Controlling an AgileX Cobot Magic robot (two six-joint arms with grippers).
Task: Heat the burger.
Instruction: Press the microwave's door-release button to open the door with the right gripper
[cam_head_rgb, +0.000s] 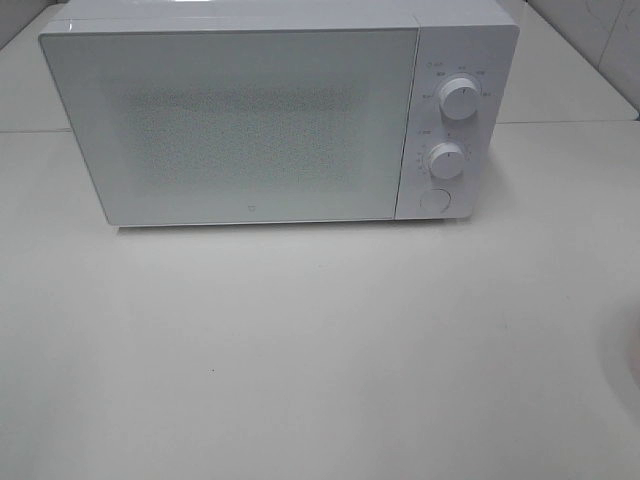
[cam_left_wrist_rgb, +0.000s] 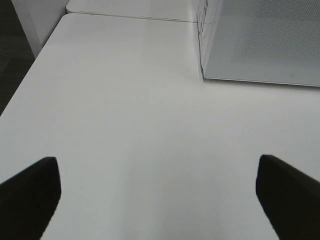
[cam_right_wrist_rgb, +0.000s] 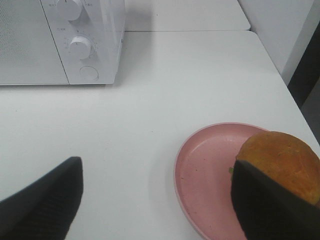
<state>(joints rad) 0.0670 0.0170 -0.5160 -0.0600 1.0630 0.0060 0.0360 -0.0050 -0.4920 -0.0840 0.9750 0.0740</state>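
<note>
As the door of the microwave (cam_head_rgb: 240, 120) was shut, the task seemed at its start: the burger (cam_right_wrist_rgb: 282, 160) sat on a pink plate (cam_right_wrist_rgb: 205, 175) near the released right gripper (cam_right_wrist_rgb: 155, 200), the left gripper (cam_left_wrist_rgb: 160, 195) likewise released; opening that door likely had to come first.

A white tabletop (cam_head_rgb: 300, 360) spreads wide, meeting a second white table (cam_head_rgb: 570, 92) behind it along a thin seam. A pale tiled wall (cam_head_rgb: 605, 35) rises at the far right. Beyond the left edge lies dark flooring (cam_left_wrist_rgb: 11, 65), possibly carpet. The light is soft and even.
</note>
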